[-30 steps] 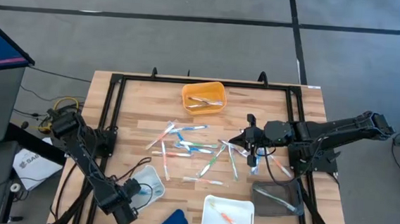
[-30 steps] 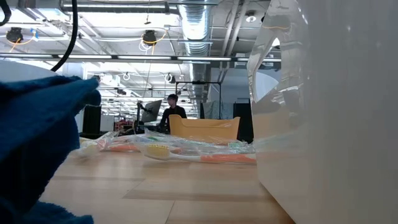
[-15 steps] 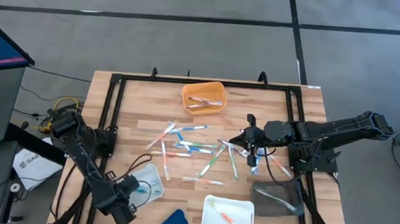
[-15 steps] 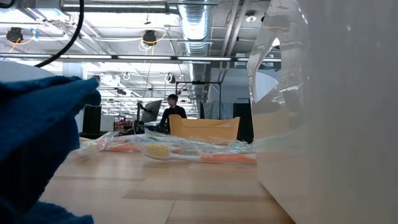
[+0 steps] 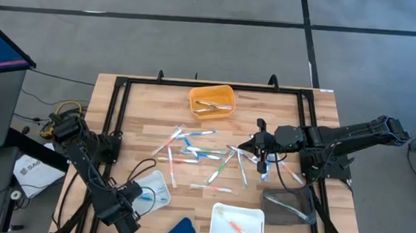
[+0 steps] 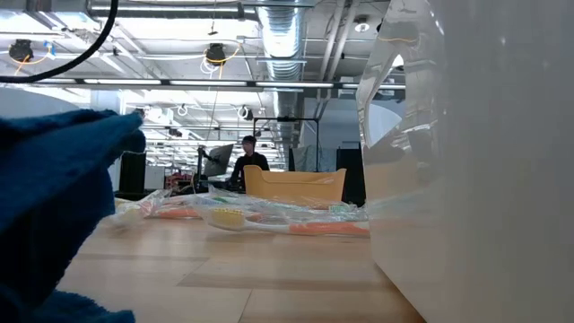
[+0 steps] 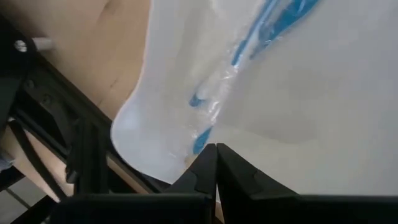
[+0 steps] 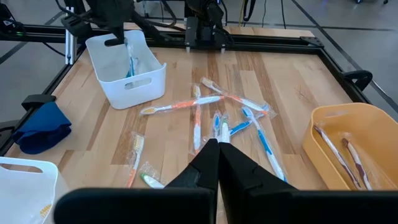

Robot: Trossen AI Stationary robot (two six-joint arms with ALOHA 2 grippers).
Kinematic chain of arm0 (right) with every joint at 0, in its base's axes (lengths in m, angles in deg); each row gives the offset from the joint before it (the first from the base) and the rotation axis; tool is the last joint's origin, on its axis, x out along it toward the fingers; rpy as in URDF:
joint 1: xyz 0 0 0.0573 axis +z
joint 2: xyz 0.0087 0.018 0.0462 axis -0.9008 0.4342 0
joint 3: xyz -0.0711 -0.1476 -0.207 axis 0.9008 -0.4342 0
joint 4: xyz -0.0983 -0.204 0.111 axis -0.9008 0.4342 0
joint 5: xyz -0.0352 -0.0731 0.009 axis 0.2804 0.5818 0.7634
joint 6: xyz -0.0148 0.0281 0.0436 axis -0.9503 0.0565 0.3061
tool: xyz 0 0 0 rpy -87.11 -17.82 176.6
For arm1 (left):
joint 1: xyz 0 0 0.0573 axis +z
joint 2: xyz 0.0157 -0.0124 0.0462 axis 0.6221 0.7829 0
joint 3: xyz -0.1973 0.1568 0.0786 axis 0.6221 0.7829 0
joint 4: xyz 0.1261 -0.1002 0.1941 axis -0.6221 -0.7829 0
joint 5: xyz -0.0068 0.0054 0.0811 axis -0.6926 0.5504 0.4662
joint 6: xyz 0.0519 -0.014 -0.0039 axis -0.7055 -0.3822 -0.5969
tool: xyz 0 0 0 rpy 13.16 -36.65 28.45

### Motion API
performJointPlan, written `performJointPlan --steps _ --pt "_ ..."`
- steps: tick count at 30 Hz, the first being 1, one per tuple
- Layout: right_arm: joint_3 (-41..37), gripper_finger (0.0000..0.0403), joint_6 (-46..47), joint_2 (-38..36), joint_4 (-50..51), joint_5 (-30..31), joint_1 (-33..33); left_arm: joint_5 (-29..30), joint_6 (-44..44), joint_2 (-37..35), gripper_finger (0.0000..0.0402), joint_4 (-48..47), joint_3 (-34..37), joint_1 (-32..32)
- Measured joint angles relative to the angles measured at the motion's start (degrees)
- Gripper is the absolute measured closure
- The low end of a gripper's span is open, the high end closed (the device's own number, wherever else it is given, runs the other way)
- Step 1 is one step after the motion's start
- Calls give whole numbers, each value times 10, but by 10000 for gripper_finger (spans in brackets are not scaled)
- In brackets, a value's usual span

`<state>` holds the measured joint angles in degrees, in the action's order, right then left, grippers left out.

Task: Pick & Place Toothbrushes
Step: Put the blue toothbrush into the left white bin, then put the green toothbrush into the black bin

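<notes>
Scattered across the middle of the wooden counter (image 5: 143,104), the toothbrushes (image 5: 205,157) are seen in blue, green, orange and clear wrappers, with more of them laid in the orange tray (image 5: 210,100) at the far edge, in the white tray (image 5: 237,223) at the near edge and in the small white bin (image 5: 157,189) near the left arm. A dark mesh basket (image 5: 288,206) is placed beside the right arm, and a wrapped toothbrush can be made out inside. The left end effector (image 5: 130,199) is held low at the edge of the small white bin, its fingers (image 7: 205,177) pressed together with nothing between them; from its wrist, blue toothbrushes in clear wrap are seen lying in the bin. The right end effector (image 5: 254,143) is poised over the right side of the pile, fingers closed and empty. In the low view, most of the scene is blocked by a blue cloth (image 6: 54,215) on one side and a white tray wall on the other; only a strip of wrapped toothbrushes and the orange tray are visible between them. A distant person (image 6: 248,161) is glimpsed in the room behind
</notes>
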<state>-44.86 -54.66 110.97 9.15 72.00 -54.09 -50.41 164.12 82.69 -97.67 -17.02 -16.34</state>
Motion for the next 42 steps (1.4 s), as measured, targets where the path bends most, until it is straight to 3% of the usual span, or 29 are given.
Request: performJointPlan --steps 19,31,37,42 --pt "0 401 0 0 3 0 0 4 -17 25 401 71 60 5" --pt "0 401 0 0 4 0 0 79 -4 5 401 -24 9 2" --pt "0 401 0 0 4 0 0 189 -7 5 401 -36 -13 2" --pt "0 401 0 0 8 0 0 410 -42 5 401 -34 -32 -5"
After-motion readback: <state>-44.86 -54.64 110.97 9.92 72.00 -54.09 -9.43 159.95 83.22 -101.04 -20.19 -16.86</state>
